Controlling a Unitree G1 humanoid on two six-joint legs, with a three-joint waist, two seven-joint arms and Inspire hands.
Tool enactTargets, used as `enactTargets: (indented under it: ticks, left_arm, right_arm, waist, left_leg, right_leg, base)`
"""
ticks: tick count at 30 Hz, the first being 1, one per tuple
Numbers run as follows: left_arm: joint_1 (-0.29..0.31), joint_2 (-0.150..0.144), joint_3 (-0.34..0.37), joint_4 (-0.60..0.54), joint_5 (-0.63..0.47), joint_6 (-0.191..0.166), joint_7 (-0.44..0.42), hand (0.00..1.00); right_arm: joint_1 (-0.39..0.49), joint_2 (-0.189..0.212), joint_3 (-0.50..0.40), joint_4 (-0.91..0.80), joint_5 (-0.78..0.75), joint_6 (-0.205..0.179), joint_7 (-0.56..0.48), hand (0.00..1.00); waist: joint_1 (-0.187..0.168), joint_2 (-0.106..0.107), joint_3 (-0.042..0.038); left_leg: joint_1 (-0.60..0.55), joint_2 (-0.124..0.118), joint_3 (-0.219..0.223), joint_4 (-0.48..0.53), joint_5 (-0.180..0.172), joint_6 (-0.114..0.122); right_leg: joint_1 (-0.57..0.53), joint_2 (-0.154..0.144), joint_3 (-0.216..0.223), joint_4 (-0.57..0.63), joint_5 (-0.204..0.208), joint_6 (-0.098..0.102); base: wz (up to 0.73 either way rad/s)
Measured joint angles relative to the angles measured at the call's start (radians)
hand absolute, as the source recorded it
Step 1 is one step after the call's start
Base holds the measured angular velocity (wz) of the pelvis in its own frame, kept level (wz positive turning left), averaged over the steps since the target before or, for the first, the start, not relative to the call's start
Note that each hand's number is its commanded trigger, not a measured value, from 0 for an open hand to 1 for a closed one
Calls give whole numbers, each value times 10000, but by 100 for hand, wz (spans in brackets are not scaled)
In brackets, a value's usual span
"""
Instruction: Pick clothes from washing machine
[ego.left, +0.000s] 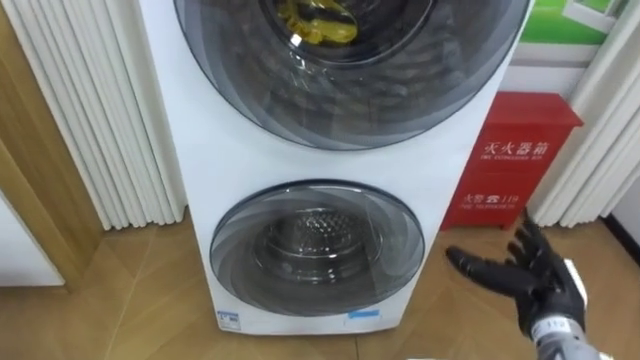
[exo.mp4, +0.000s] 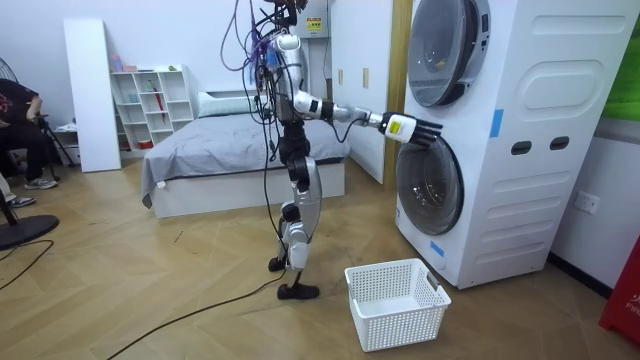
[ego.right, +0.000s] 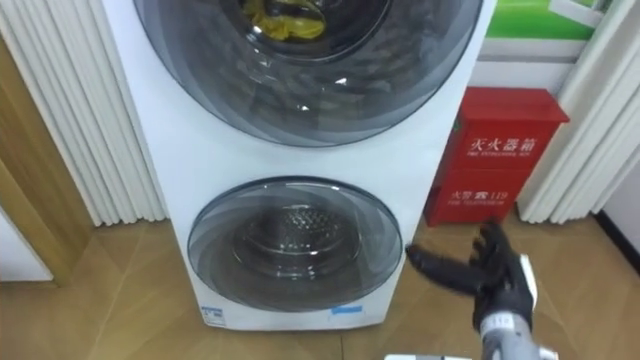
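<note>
Nothing is out yet: the yellow garment (ego.left: 318, 25) lies behind the washing machine's (ego.left: 200, 150) shut upper door (ego.left: 350, 90). The laundry basket (exo.mp4: 402, 328) before the machine is empty. The right robot hand (ego.left: 530, 275) hovers spread at the machine's lower right.

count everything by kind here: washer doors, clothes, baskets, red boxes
washer doors: 2, upper door and lower door
yellow cloth behind the upper door: 1
white basket: 1
red box: 1
total: 5
</note>
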Motion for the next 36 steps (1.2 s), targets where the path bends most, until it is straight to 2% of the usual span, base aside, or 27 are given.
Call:
enactTargets:
  ticks: [4, 8, 13, 18, 21, 23, 25, 30, 36]
  left_arm:
    - [52, 58, 4, -78, 94, 138, 52, 0]
    - [255, 113, 8, -566, 125, 392, 41, 0]
    - [259, 198, 32, -582, 360, 461, 34, 0]
    - [261, 204, 13, -548, 403, 566, 17, 0]
    - [277, 208, 13, -562, 430, 697, -38, 0]
    - [262, 214, 25, -575, 492, 751, -152, 0]
    - [258, 219, 30, -573, 758, 818, -208, 0]
    - [256, 230, 28, -579, 885, 935, -209, 0]
    - [206, 296, -17, -652, 884, 1051, -171, 0]
  right_arm:
    - [-1015, -412, 0, -341, -6, 11, -193, 0]
    - [-1842, -893, -38, -536, -14, 12, -427, 0]
    - [-2293, -1020, -256, -615, 69, 17, -536, 0]
    - [-2323, -1103, -256, -615, 655, 33, -688, 0]
    - [-2719, -1110, -254, -614, 818, 256, -723, 0]
    - [-3119, -1224, -250, -620, 1096, 313, -723, 0]
    - [-3505, -1547, -248, -630, 1260, 313, -724, 0]
    - [-4103, -1772, -245, -645, 1227, 317, -774, 0]
    - [-4142, -1799, -239, -631, 1076, 323, -840, 0]
  waist:
    - [31, 25, -31]
    - [48, -105, -91]
    - [96, -288, -55]
    - [325, -317, -53]
    - [328, -315, -53]
    - [319, -329, -54]
    - [338, -372, -83]
    - [408, -526, -120]
    - [487, -667, -57]
  left_leg:
    - [-89, -5, -28, 8, 1, 0]
    - [-139, 14, -244, 10, 1, -1]
    - [-182, 16, -449, 6, 2, -3]
    - [-201, 13, -474, 2, 2, -3]
    - [-311, 9, -476, 8, 2, -3]
    - [-397, -1, -479, 18, 4, -4]
    - [-397, -5, -524, 48, 5, -6]
    - [-407, 19, -533, 98, 4, -6]
    - [-514, 4, -545, 137, 4, -5]
  right_leg:
    - [-70, 2, -91, 17, 0, -1]
    - [-20, 2, -307, 3, 0, -1]
    - [26, -21, -557, -9, 0, -1]
    - [-10, -48, -537, -12, 0, 0]
    - [-113, -54, -538, -3, 0, -1]
    - [-216, -48, -541, 22, 0, -1]
    - [-187, -44, -564, 26, 2, -4]
    - [-171, -44, -585, 32, 3, -7]
    - [-225, -64, -613, 24, 3, -7]
  base:
    - [7]
    - [17]
    - [15]
    - [0]
    - [0]
    - [0]
    - [5]
    - [0]
    - [0]
